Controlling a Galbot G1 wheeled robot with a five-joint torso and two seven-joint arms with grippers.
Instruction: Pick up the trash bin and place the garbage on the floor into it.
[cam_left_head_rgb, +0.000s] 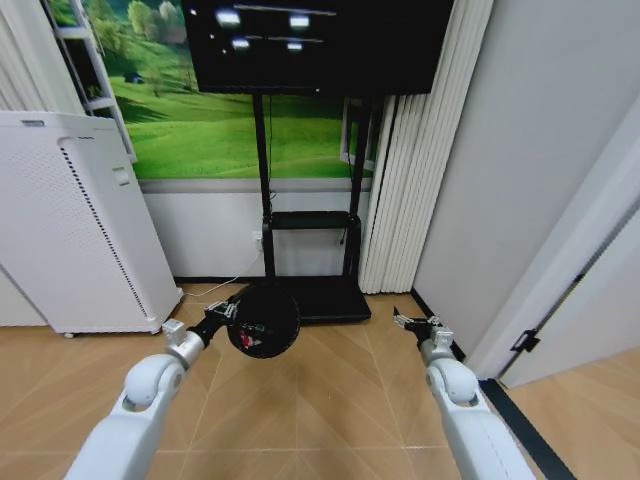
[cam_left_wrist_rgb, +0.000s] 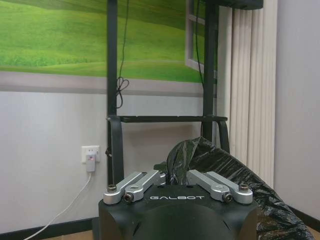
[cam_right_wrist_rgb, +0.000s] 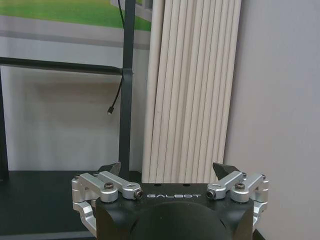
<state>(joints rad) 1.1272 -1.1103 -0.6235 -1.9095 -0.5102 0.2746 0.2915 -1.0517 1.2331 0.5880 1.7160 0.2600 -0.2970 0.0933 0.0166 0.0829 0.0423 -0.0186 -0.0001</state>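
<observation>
left gripper (cam_left_head_rgb: 228, 312) is holding the trash bin (cam_left_head_rgb: 263, 320) by its rim, fingers closed on it, off the floor w/ red scraps inside, while right gripper (cam_left_head_rgb: 408, 321) is hanging wide open & empty; bin-carrying step, next probably needs finding leftover garbage.

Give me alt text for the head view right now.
The left gripper holds the trash bin by its rim, above the wood floor, red scraps inside. The right gripper hovers open and empty beside it, a TV stand behind.
</observation>
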